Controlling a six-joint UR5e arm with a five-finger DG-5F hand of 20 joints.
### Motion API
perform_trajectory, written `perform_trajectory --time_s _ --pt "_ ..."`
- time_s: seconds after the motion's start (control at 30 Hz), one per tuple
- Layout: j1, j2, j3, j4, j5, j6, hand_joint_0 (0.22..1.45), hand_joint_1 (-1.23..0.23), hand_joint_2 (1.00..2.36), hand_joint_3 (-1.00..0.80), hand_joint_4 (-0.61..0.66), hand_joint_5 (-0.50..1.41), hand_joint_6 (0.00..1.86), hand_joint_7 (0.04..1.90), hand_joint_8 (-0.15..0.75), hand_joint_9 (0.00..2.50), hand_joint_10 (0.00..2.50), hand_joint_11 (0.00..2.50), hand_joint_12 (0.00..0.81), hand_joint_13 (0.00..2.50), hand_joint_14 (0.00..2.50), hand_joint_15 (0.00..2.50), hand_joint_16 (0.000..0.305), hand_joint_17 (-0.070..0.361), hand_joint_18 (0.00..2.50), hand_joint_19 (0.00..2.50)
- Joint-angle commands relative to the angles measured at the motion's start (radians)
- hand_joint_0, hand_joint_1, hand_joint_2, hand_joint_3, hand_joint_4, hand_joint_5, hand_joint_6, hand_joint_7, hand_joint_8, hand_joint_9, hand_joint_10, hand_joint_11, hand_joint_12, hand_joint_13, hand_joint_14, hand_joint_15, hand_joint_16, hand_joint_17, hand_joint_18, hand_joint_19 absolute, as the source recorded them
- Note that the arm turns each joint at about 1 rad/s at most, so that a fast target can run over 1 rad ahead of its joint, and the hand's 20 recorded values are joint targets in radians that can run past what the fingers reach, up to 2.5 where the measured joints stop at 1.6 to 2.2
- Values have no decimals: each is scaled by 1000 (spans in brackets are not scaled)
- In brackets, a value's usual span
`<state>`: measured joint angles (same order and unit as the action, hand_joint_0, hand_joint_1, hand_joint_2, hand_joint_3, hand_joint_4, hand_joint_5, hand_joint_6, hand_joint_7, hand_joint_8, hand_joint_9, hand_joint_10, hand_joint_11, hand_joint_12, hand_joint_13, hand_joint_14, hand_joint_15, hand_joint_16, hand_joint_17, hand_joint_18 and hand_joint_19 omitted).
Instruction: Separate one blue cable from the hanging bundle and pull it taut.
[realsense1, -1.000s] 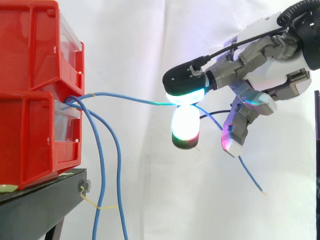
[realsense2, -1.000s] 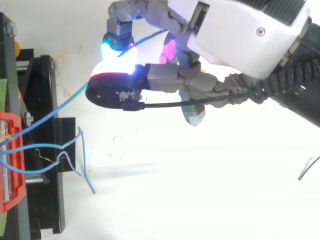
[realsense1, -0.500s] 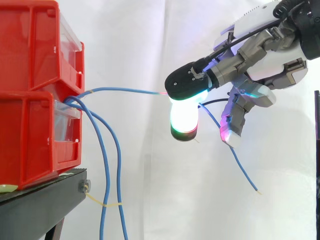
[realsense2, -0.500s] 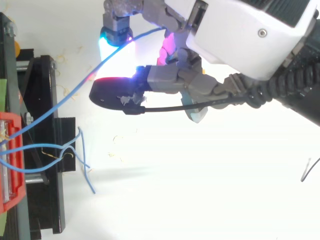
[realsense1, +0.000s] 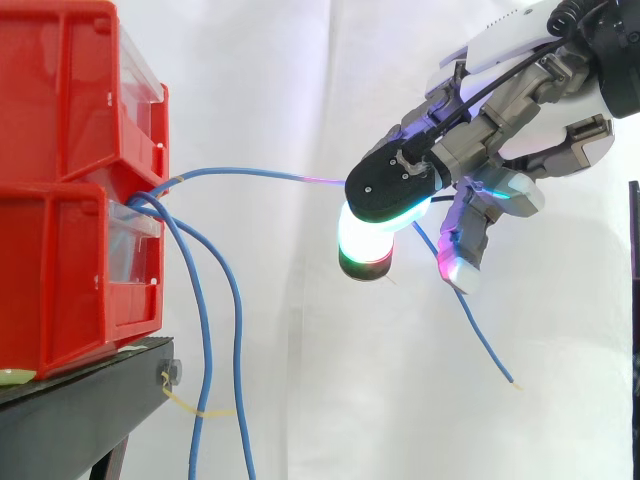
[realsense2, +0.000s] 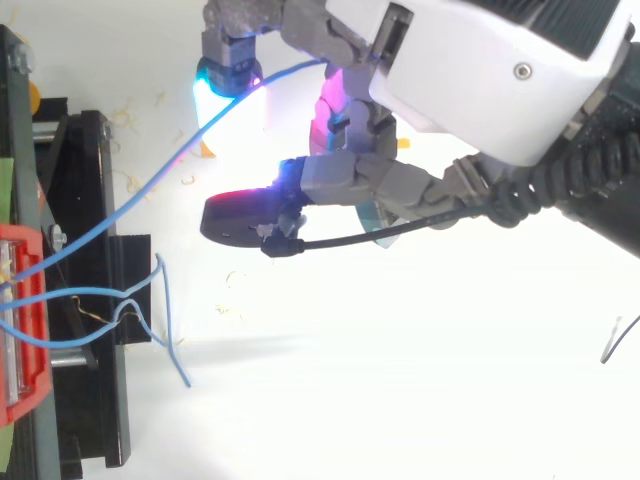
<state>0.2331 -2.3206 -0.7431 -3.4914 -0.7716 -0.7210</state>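
One blue cable (realsense1: 260, 172) runs almost level from the red bins (realsense1: 60, 180) to my hand (realsense1: 500, 105), lifted away from the other two blue cables (realsense1: 200, 330), which hang straight down. The hand's fingers are curled, and the cable is threaded between them. Its loose tail (realsense1: 480, 335) droops below the hand to the right. From above, the cable passes beside a glowing fingertip (realsense2: 228, 72). The dark thumb pad (realsense2: 238, 216) stands a little apart from that fingertip.
The bins sit stacked on a black stand (realsense1: 80, 410) at the left. A thin yellow tie (realsense1: 205, 412) loops round the hanging cables near the stand's edge. Short blue cable ends (realsense2: 165, 320) stick out over the stand. A white curtain is behind.
The hand has risen slightly and drawn the cable higher and straighter. From above, the thumb pad has slid away from the glowing fingertip, opening a gap.
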Motion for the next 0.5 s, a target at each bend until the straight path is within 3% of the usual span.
perform_trajectory --time_s 0.0,0.4,0.47 --pt "0 0 -1 0 0 0 731 -844 1007 -412 216 127 505 1148 142 1955 16 430 277 1231 18 540 46 103 819 624" --pt "2 0 1 0 2 -8 715 -836 1018 -114 198 123 506 1120 149 1950 16 410 267 1248 19 534 45 102 882 601" --pt "2 0 1 0 0 -41 713 -837 1017 -100 194 122 506 1105 155 1954 15 400 267 1258 18 537 45 102 892 596"
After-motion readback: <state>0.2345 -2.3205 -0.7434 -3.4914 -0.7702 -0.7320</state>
